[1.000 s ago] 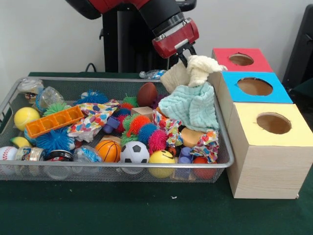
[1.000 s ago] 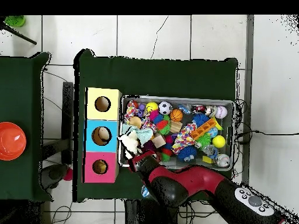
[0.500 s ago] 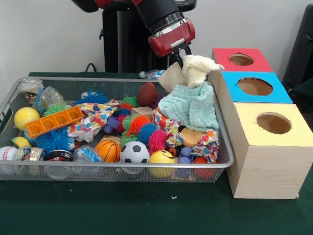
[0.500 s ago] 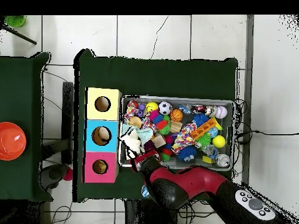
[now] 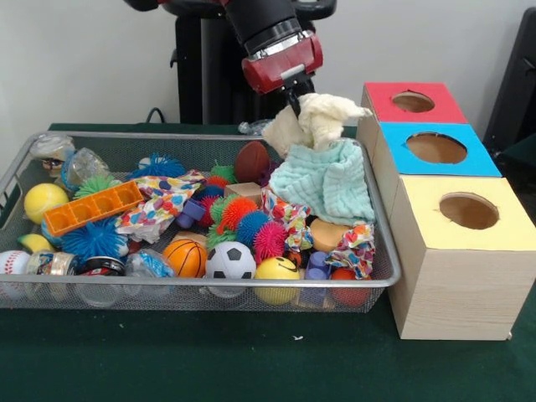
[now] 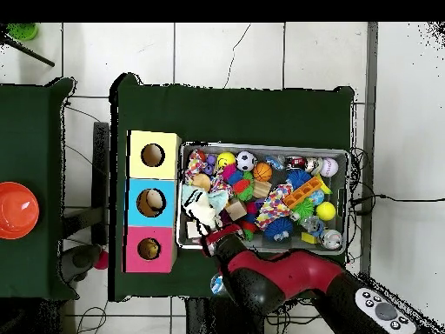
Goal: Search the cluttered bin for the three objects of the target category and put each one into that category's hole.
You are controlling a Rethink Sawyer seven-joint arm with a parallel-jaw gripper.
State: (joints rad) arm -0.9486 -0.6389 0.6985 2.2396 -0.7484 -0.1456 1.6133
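Note:
My gripper (image 5: 295, 99) is shut on a cream cloth (image 5: 316, 120), which hangs bunched over the right rear part of the wire bin (image 5: 201, 285). Just under it a teal cloth (image 5: 328, 180) leans against the bin's right wall. To the right of the bin stand three boxes with round holes: red (image 5: 381, 94), blue (image 5: 404, 136) and yellow (image 5: 427, 194). From overhead, the gripper (image 6: 211, 233) and the cream cloth (image 6: 200, 209) are inside the bin's edge, beside the blue box (image 6: 139, 193).
The bin holds several balls, spiky toys, patterned cloths (image 5: 163, 201), an orange block tray (image 5: 92, 207), a wooden block (image 5: 244, 192) and a brown football (image 5: 251, 161). An orange object (image 6: 17, 209) sits on a side table (image 6: 35, 261). The blue box's hole shows something pale inside (image 6: 155, 202).
The gripper has carried the cream cloth leftward in the front view, away from the red box and back over the bin. The bin's contents have not moved.

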